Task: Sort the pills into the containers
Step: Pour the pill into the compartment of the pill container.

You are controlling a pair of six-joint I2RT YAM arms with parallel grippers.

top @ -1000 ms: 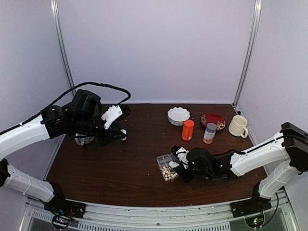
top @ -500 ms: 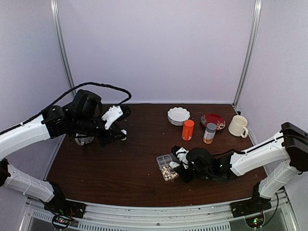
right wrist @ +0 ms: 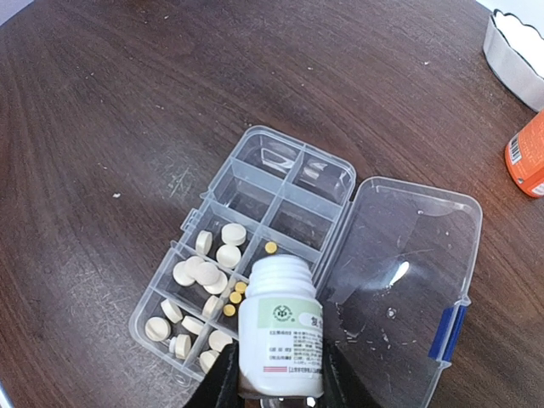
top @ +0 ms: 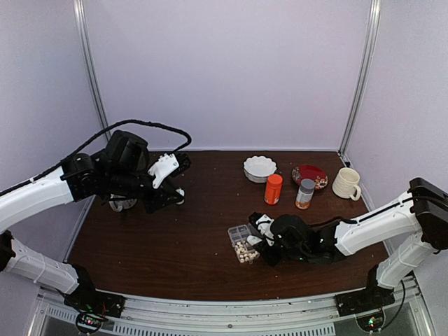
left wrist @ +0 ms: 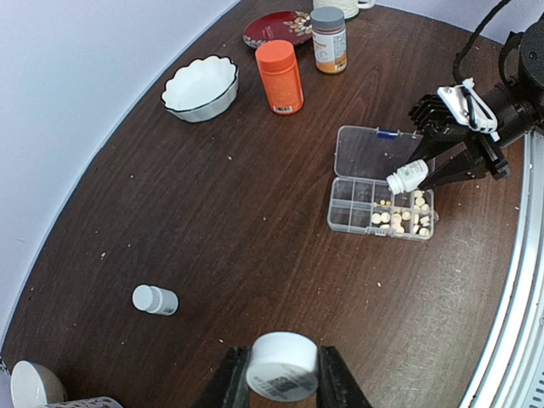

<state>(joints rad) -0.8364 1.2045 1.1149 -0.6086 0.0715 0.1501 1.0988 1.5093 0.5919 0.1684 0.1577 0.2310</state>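
Note:
The clear organizer box (right wrist: pixel 293 183) lies open on the dark table, its lid (right wrist: pixel 399 255) folded out to the right. Cream-white pills (right wrist: pixel 197 272) fill several near cells, and a few small yellow ones (right wrist: pixel 235 297) lie by the bottle's mouth. My right gripper (right wrist: pixel 278 378) is shut on a small uncapped white bottle (right wrist: pixel 280 331), tilted mouth-down over the box (top: pixel 241 243). The left wrist view shows that bottle (left wrist: pixel 408 177) above the cells (left wrist: pixel 381 211). My left gripper (left wrist: pixel 282 382) hangs high over the table's left side, shut on a white cap (left wrist: pixel 282 364).
A second small white bottle (left wrist: pixel 155 299) lies on its side at the left. At the back stand a white scalloped bowl (top: pixel 260 168), an orange bottle (top: pixel 274 189), a grey-capped amber bottle (top: pixel 305 194), a red plate (top: pixel 309 175) and a cream mug (top: pixel 346 183).

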